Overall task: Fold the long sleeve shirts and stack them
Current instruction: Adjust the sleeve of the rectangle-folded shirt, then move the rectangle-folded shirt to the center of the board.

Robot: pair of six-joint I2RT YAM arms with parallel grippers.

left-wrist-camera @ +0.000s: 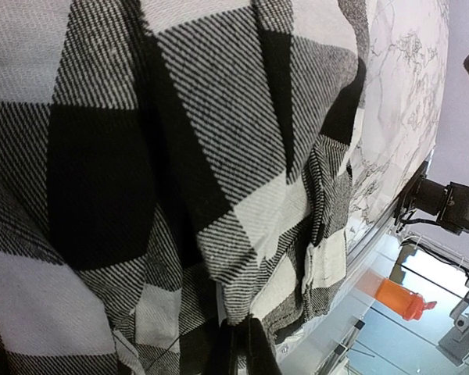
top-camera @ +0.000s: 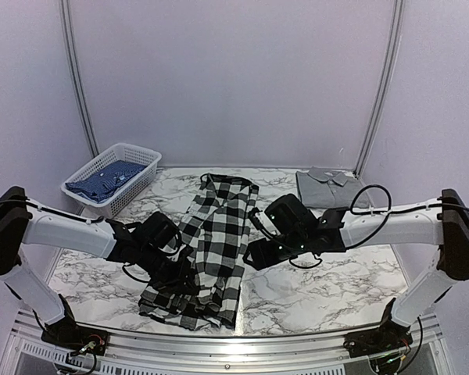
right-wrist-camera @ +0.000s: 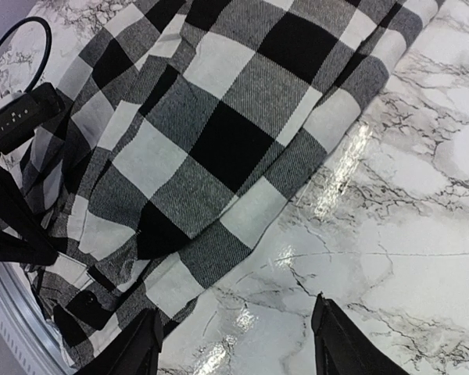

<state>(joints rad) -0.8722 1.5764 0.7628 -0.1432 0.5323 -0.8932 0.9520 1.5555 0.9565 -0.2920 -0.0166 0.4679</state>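
L gripper (left-wrist-camera: 240, 353) low on shirt (top-camera: 219, 230)

We see the long sleeve shirt (top-camera: 215, 250) in large black-and-white checks, with finely striped grey squares where the two colours cross, on a tabletop (top-camera: 313, 293) of glossy white marble veined in grey. We note a white lattice basket (top-camera: 144, 160) with a dark blue, pale-speckled garment (top-camera: 105, 181), and a plain grey shirt (top-camera: 328, 187). The left arm (top-camera: 66, 233) and right arm (top-camera: 391, 223) are white with black joints, the left gripper (left-wrist-camera: 238, 355) and right gripper (right-wrist-camera: 238, 344) black, and a bottle (left-wrist-camera: 404, 299) orange.
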